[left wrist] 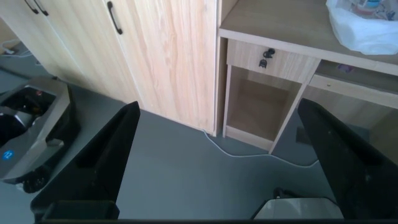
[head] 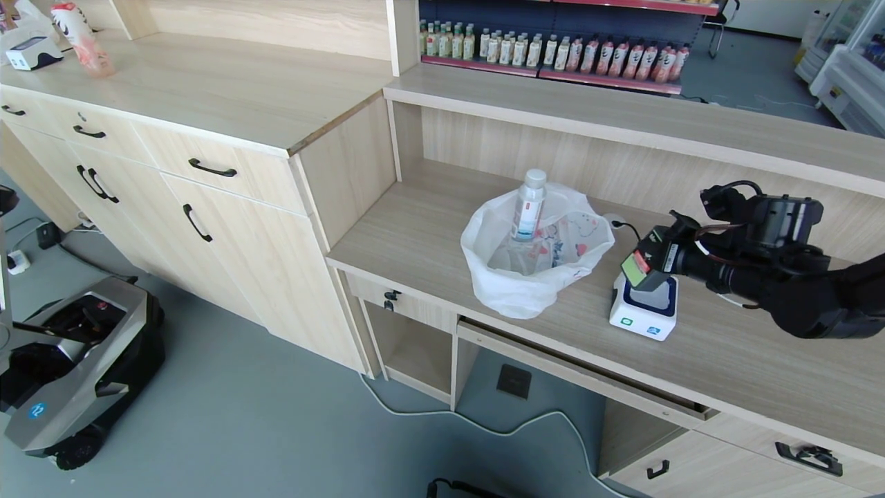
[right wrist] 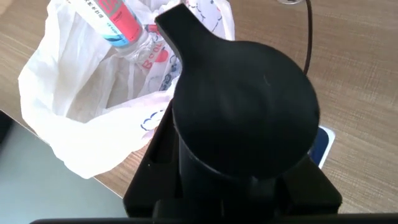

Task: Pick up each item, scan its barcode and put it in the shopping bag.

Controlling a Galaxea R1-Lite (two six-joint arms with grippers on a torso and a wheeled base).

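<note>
On the lower wooden counter (head: 415,242) stands a white shopping bag (head: 508,280), mouth open, with a clear bottle (head: 529,205) upright inside; the right wrist view has the same bag (right wrist: 56,118) and bottle (right wrist: 115,22). Just right of the bag sits a small white barcode scanner (head: 643,309). My right gripper (head: 662,253) is shut on a dark container (head: 639,270) with a green and red label, held just above the scanner. The container (right wrist: 242,118) hides that gripper's fingers up close. My left gripper (left wrist: 217,106) hangs open and empty over the floor, left of the counter.
A scanner cable (head: 626,225) runs back to the counter's rear wall. The higher cabinet top at left carries a pink drink bottle (head: 83,38) and a white device (head: 31,52). A store shelf of bottles (head: 553,52) stands behind. A cable (head: 484,422) lies on the floor.
</note>
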